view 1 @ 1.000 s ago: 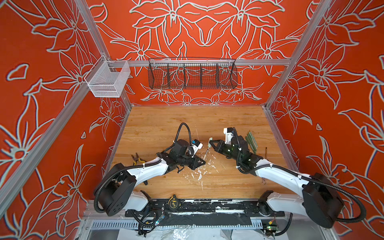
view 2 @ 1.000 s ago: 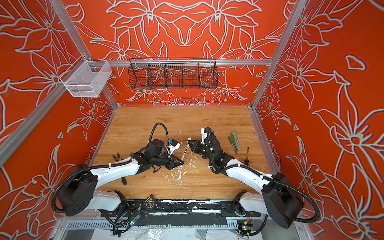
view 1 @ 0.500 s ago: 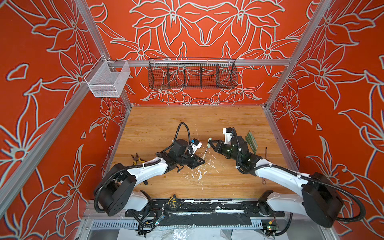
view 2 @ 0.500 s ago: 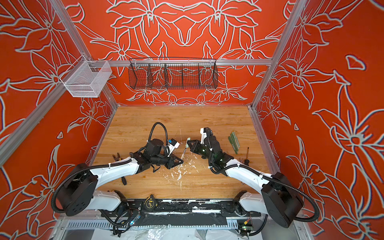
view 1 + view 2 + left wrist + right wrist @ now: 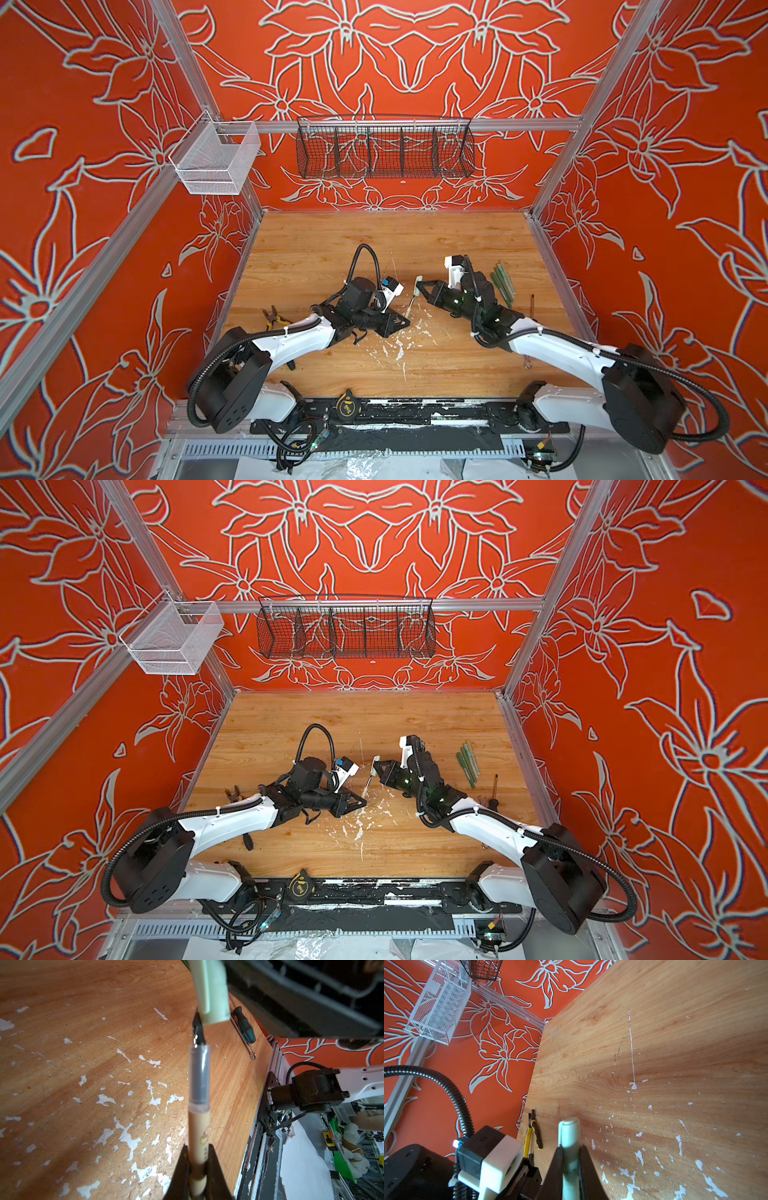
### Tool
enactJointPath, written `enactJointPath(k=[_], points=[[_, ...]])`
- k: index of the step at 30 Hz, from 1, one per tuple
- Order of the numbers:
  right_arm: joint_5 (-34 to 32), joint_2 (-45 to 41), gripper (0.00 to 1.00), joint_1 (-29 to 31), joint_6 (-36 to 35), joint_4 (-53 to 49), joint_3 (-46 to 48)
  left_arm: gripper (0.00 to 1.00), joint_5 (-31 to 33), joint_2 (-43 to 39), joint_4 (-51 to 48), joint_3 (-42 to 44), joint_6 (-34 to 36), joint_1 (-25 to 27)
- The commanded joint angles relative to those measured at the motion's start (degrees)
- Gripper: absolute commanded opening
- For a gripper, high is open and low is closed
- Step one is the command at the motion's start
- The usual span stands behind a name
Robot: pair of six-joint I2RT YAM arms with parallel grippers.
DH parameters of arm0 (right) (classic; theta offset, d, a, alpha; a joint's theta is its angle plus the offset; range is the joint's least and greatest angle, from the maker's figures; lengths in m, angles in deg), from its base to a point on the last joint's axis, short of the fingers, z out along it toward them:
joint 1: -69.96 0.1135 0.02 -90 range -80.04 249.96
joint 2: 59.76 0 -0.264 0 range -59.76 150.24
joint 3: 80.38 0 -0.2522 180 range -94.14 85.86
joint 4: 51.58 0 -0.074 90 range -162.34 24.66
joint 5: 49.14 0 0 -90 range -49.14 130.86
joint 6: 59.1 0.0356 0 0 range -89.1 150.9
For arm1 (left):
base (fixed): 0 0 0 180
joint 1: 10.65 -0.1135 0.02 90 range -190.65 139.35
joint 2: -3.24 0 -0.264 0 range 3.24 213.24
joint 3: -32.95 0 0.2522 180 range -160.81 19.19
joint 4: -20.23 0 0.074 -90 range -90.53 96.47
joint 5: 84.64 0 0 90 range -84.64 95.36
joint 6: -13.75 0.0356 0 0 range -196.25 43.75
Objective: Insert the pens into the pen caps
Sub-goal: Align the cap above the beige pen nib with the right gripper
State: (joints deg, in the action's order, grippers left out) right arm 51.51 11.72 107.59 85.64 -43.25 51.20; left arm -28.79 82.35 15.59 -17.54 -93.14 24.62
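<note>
The wooden desk (image 5: 311,257), flecked with white paint, sat between orange flowered walls. Over the last second hardly anything had shifted. Above the middle of the desk, the tan pen (image 5: 198,1088) was clamped tight in the left gripper (image 5: 198,1151). Its dark tip sat right at the rim of the pale green cap (image 5: 212,991), which was pinched in the closed right gripper (image 5: 571,1151). The tip looked beside the mouth, not in it, so I reckoned the push was yet to come.

I counted one pen and one cap held up. Three or four green pens (image 5: 503,282) lay side by side on the right, with one screwdriver, and one pair of pliers (image 5: 274,321) lay on the left.
</note>
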Motion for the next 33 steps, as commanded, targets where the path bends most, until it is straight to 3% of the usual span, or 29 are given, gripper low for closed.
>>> enactJointPath(k=[1,11,21,33], points=[[0.92,1.20,0.00,0.43,0.45,2.03,-0.88,0.00,-0.57,-1.48,1.37,0.07,0.17,-0.33],[0.79,3.00,0.00,1.70,0.85,3.74,-0.98,0.00,-1.09,-1.76,2.19,0.08,-0.14,-1.08],[-5.46,-1.43,0.00,0.73,-2.21,-0.13,-2.22,0.00,-0.74,-2.88,1.79,1.52,-0.50,-1.25],[-3.68,-0.37,0.00,-1.17,-3.25,-0.12,-3.84,0.00,-3.64,-2.56,2.85,1.44,-0.26,-1.25]])
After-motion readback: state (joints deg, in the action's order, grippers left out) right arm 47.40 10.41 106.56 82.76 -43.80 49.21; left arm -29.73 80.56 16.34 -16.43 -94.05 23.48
